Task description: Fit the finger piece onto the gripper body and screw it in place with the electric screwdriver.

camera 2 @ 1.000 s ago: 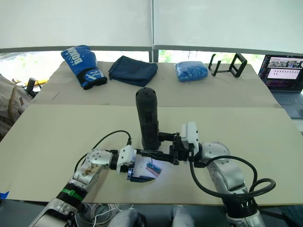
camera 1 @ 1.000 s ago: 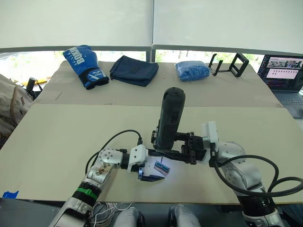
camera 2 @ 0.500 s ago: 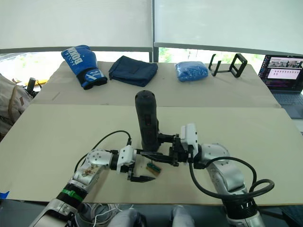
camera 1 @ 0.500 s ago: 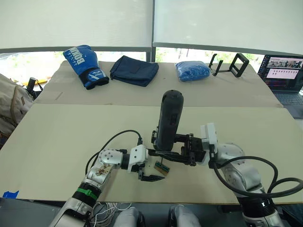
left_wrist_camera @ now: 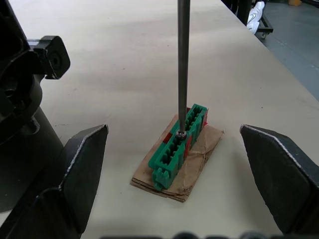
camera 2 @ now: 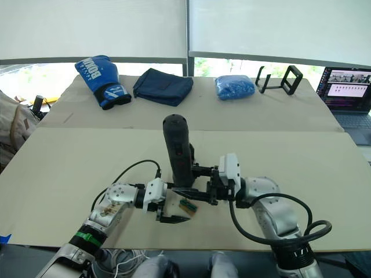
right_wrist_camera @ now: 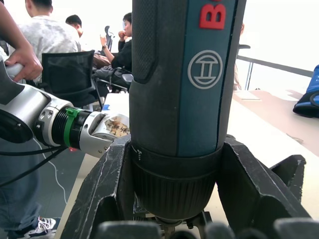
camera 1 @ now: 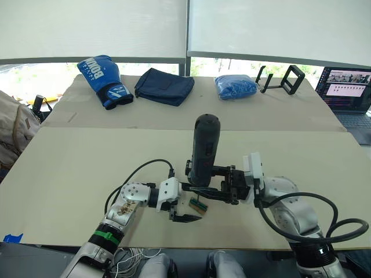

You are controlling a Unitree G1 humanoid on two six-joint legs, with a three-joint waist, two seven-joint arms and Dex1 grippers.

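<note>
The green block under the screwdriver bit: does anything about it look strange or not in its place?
Yes. The screwdriver bit presses on a green block that sits on a creased brown scrap of card, askew to the open left tool. It resembles a connector, not a gripper part.

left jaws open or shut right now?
Open. In the left wrist view the left gripper has its jaws set wide apart, either side of the green block, touching neither it nor the screwdriver bit.

electric screwdriver [camera 1: 204, 152] lowered and tipped more upright, blue glow over the green block [left_wrist_camera: 178, 146] gone
</note>
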